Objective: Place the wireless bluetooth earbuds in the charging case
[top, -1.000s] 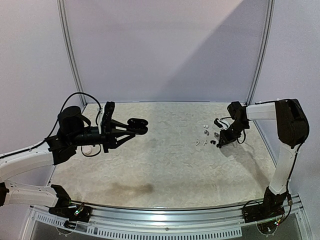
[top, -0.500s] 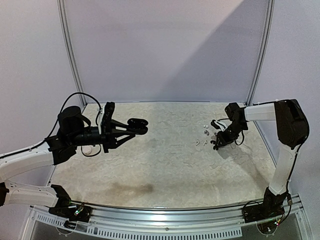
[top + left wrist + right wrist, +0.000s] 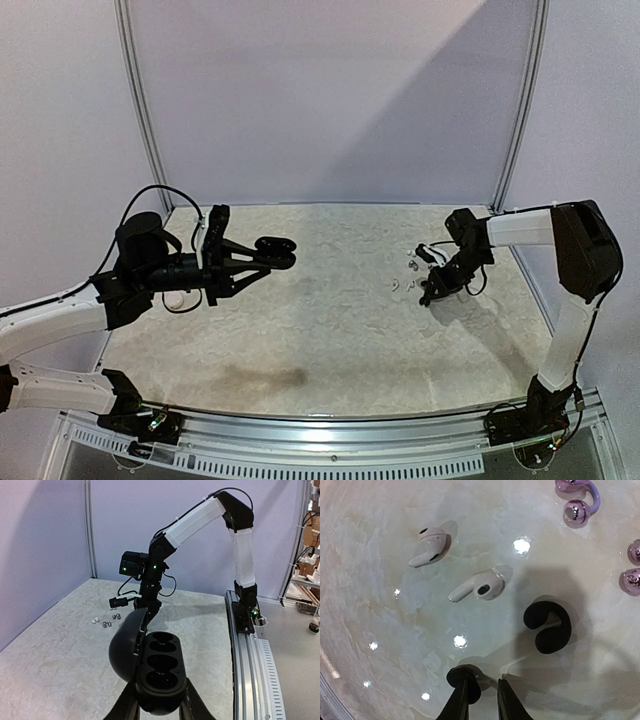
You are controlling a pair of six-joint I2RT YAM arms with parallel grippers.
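My left gripper [image 3: 159,707] is shut on the black charging case [image 3: 160,672] and holds it in the air over the table's left side [image 3: 275,247]. The lid stands open and its wells are empty. At the right, my right gripper [image 3: 484,690] hangs low over the table [image 3: 430,295]. Its fingers are slightly apart, with a black earbud [image 3: 460,676] at the left fingertip. A second black earbud [image 3: 547,627] lies just ahead. Beyond it lie two white earbuds [image 3: 431,542] [image 3: 480,586] and silvery ones [image 3: 577,502].
A small white object [image 3: 175,298] lies on the table beside the left arm. A metal rail [image 3: 330,440] runs along the near edge. Frame posts [image 3: 140,105] and pale walls close the back. The right arm [image 3: 200,520] reaches in from the far side of the left wrist view.
The right gripper has slid a little leftward and toward the near edge beside the earbud cluster. The left arm and the case have stayed still.
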